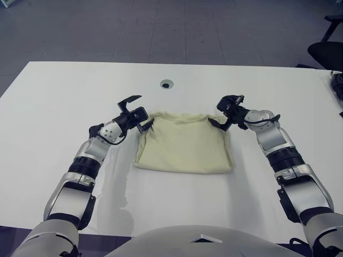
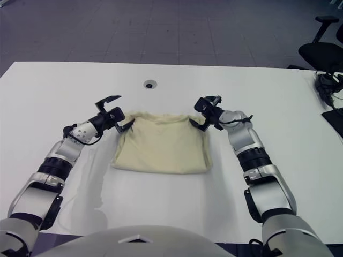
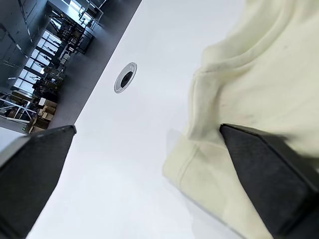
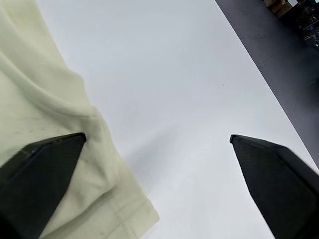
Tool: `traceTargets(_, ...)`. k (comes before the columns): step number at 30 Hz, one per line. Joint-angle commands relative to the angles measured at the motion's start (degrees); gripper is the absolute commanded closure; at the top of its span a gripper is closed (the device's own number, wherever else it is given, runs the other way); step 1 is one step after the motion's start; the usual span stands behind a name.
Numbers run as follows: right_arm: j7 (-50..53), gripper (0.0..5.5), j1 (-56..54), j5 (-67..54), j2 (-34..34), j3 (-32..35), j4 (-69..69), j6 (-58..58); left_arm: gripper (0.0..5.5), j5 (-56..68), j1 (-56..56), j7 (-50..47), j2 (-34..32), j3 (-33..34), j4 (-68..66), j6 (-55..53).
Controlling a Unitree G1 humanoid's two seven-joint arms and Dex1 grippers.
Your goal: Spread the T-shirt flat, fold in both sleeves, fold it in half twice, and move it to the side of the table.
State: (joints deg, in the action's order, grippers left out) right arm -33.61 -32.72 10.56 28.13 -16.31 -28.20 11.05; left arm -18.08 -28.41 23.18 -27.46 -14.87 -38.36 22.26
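A pale yellow T-shirt [image 1: 185, 145] lies folded into a rough rectangle in the middle of the white table [image 1: 53, 107]. My left gripper [image 1: 143, 111] stands open at the shirt's far left corner. In the left wrist view, one finger [image 3: 269, 174] is over the cloth [image 3: 259, 74] and the other over bare table. My right gripper [image 1: 225, 111] stands open at the far right corner. In the right wrist view, the shirt's edge [image 4: 45, 114] lies beside one finger [image 4: 40, 174]. Neither gripper holds anything.
A round cable grommet [image 1: 166, 84] sits in the table just beyond the shirt. Dark objects [image 2: 326, 85] lie at the table's right edge, and an office chair [image 1: 327, 51] stands behind them. Bare table surrounds the shirt on all sides.
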Motion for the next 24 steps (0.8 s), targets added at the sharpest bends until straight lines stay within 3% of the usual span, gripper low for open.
traceTargets(1,0.1,0.1,3.4,1.2,-0.2,-0.4,-1.9,1.8,0.12,-1.1,-0.7,-1.9,0.4,0.1,-1.7,-0.9)
traceTargets(10,1.9,0.1,4.8,-3.6,-0.3,6.3,5.2,3.8,0.12,7.1,-1.1,-4.1,2.1,7.6,0.9,-2.3)
traceTargets(14,1.3,0.1,6.0,-5.2,0.5,8.8,10.0,6.1,0.12,20.7,2.1,4.2,4.4,12.0,11.6,-5.2)
traceTargets(17,0.1,0.1,6.1,-3.6,1.8,7.6,10.0,6.1,0.12,29.2,5.2,7.7,5.3,14.6,21.2,-10.3)
traceTargets(24,-3.3,0.1,6.5,4.7,8.3,1.2,8.2,0.2,0.12,33.2,10.7,3.1,5.4,19.8,36.4,-18.8)
